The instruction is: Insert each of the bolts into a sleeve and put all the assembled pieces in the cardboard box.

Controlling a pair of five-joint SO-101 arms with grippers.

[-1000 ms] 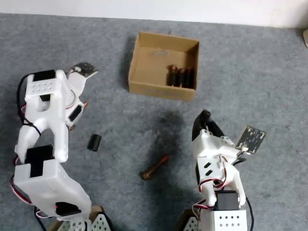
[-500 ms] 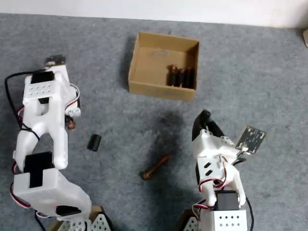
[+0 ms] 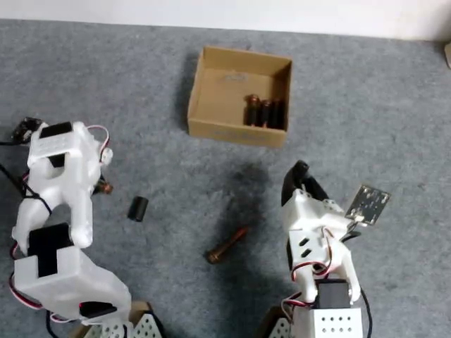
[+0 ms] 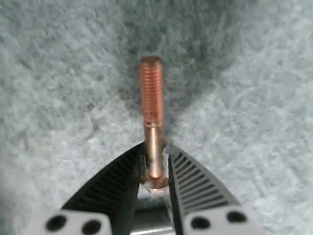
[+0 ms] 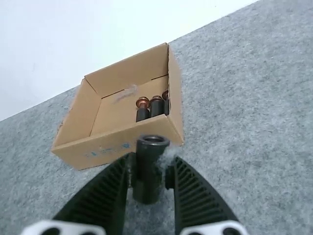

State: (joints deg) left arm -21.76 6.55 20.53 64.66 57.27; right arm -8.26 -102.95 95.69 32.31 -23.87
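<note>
- Two grippers, each closed on one part. My left gripper (image 4: 155,152) pinches the copper-coloured threaded bolt (image 4: 152,98) near its head. The head is half hidden between the jaws, and the threaded end juts out over the grey carpet (image 4: 254,98).
- My right gripper (image 5: 148,160) clamps the black cylindrical sleeve (image 5: 147,171) upright with its bore facing up. The sleeve's lower end is in sight between the jaws.
- From above, my left arm (image 3: 60,176) folds over the carpet's left side and covers its own gripper, so just a copper tip peeks out beside it.
- My right arm (image 3: 317,225) stands low with its wrist aimed towards the box. There the dark jaws and the sleeve cannot be told apart.
- Between the arms a loose black sleeve (image 3: 138,208) and a loose copper bolt (image 3: 226,245) lie well apart.
- Farthest off sits the open brown cardboard box (image 3: 211,130). The assembled bolt-and-sleeve pieces (image 3: 262,111) lie against one wall, three in all.
</note>
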